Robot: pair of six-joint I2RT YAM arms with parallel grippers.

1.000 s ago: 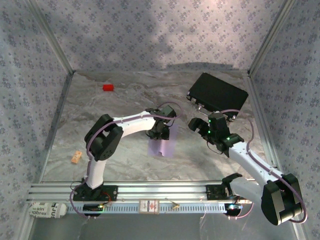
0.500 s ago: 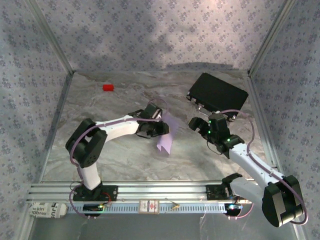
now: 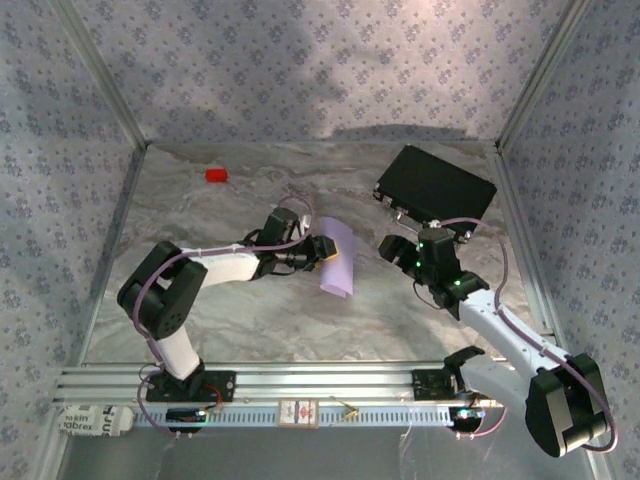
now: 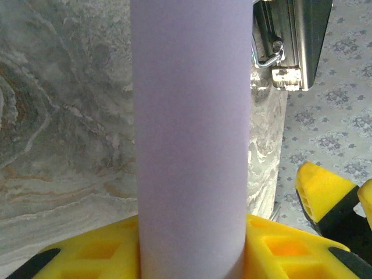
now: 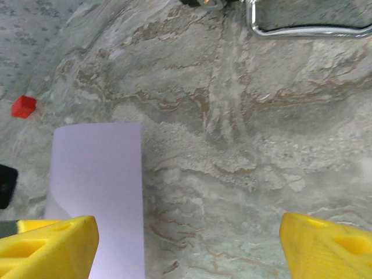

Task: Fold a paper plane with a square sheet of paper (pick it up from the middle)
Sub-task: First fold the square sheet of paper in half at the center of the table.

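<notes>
Clenches the left gripper (image 3: 320, 250) on the square sheet of paper (image 3: 338, 260), pinching the middle of it between the yellow fingers (image 4: 93, 256). From above, sits near the middle of the marbled table (image 3: 180, 225), at 3 o'clock of that gripper, bent into a narrow rounded band running from 12 to 6 o'clock. Cannot tell whether it touches the table or hangs just off it. Through the left wrist camera, rises as a smooth lilac column toward 12 o'clock. Holds the right gripper (image 3: 394, 250) released, jaws spread wide with nothing between them, at 3 o'clock of the sheet and apart from it. Places the black case (image 3: 435, 187) at 1 o'clock of the sheet. Places the small red block (image 3: 216, 175) at 10 o'clock, well apart.
</notes>
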